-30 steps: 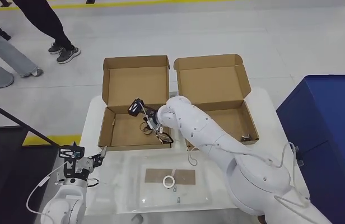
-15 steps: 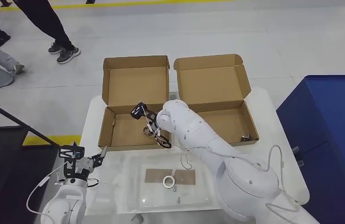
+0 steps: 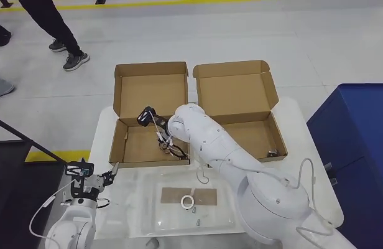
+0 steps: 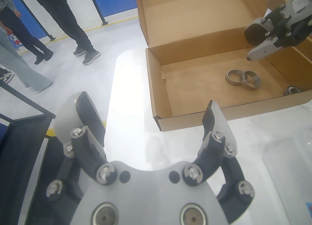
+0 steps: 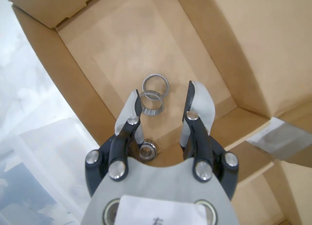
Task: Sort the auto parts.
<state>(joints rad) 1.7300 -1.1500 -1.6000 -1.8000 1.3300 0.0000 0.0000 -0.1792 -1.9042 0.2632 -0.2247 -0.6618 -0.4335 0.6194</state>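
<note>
Two metal bearing rings [image 5: 152, 105] lie touching on the floor of the left cardboard box [image 3: 132, 149], with a small roller bearing [image 5: 147, 150] near the box's front wall. My right gripper [image 5: 163, 94] hangs open just above the rings, holding nothing; it also shows over the box in the top view [image 3: 157, 131] and in the left wrist view [image 4: 256, 52]. The rings [image 4: 241, 79] and the small bearing [image 4: 291, 89] sit below it. My left gripper [image 4: 147, 104] is open and empty at the table's left edge [image 3: 95, 177], short of the box.
A second open cardboard box [image 3: 253, 134] stands to the right with a few small parts [image 3: 275, 152] in its corner. A clear plastic tray [image 3: 148, 199] at the table's front holds a white ring [image 3: 188, 201] and small screws [image 3: 195, 215]. A blue cabinet [image 3: 359, 143] stands at right.
My right gripper has shifted slightly leftward over the left box. The left arm has stayed still.
</note>
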